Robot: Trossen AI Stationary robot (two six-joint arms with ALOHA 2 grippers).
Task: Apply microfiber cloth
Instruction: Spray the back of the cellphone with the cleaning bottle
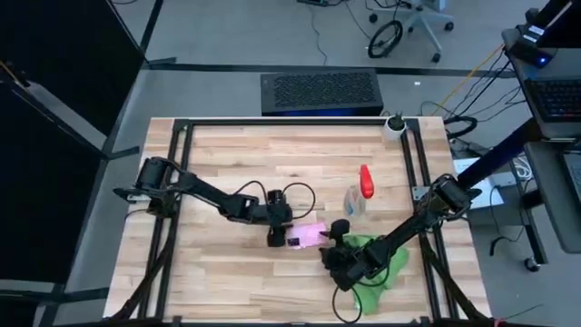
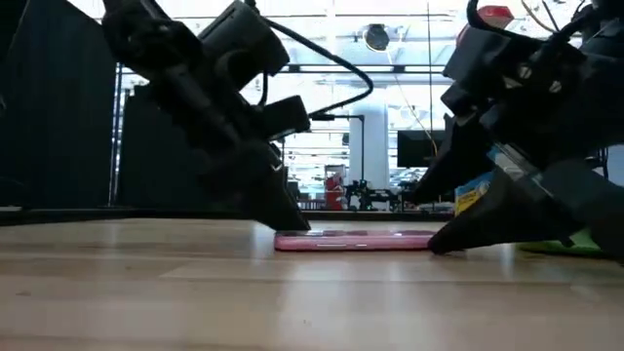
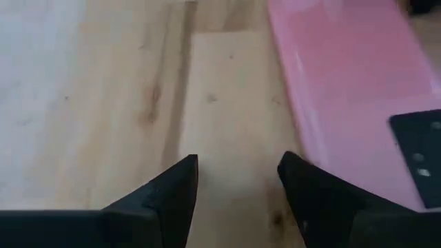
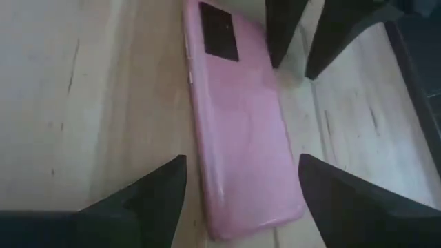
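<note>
A pink phone [image 1: 309,234] with a black camera block [image 4: 219,31] lies flat on the wooden table. My left gripper [image 3: 239,165] is open at the phone's camera end, its fingertips down at the table, one finger right beside the phone's long edge. My right gripper [image 4: 241,165] is open at the phone's other end, with one finger on either side. The bright green microfiber cloth [image 1: 381,263] lies crumpled on the table under my right arm. It shows as a green strip [image 2: 575,244] in the low view, and no gripper holds it. My left gripper has one finger [image 3: 310,186] standing close against the phone's long edge [image 3: 306,138] near the camera end, slanting down from the table's left. Whether the finger touches the edge, I cannot tell. The phone lies flat on the table.
A clear spray bottle with a red nozzle [image 1: 361,191] stands behind the phone, toward the far right. A small white round thing [image 1: 393,125] sits at the frame's far right corner. A black metal frame [image 1: 177,182] borders the table. Bare wood lies at the near left.
</note>
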